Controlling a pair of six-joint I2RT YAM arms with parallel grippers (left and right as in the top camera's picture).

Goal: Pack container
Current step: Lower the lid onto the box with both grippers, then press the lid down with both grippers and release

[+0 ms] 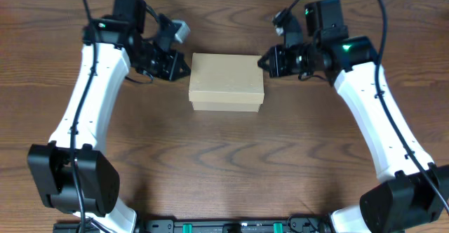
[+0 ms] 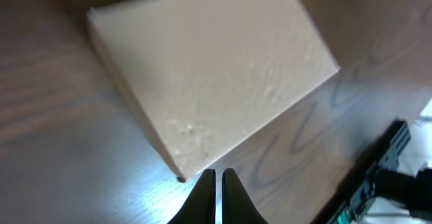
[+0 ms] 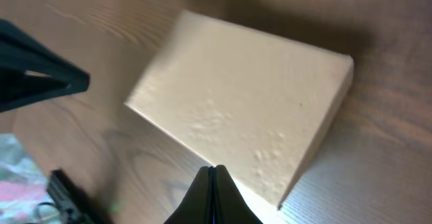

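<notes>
I find the container [image 1: 226, 82] lid closed, flat on the wood-grain table [image 1: 224, 170]. The left gripper [image 1: 185, 69] is just beside its left end and the right gripper [image 1: 262, 62] just beside its right end, both claws pinched together and empty. I judge the cardboard light, stiff and crushable, best taken at the lid's free edge.

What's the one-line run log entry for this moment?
container: lid closed, on table | left gripper: shut, empty, at its left end | right gripper: shut, empty, at its right end
</notes>
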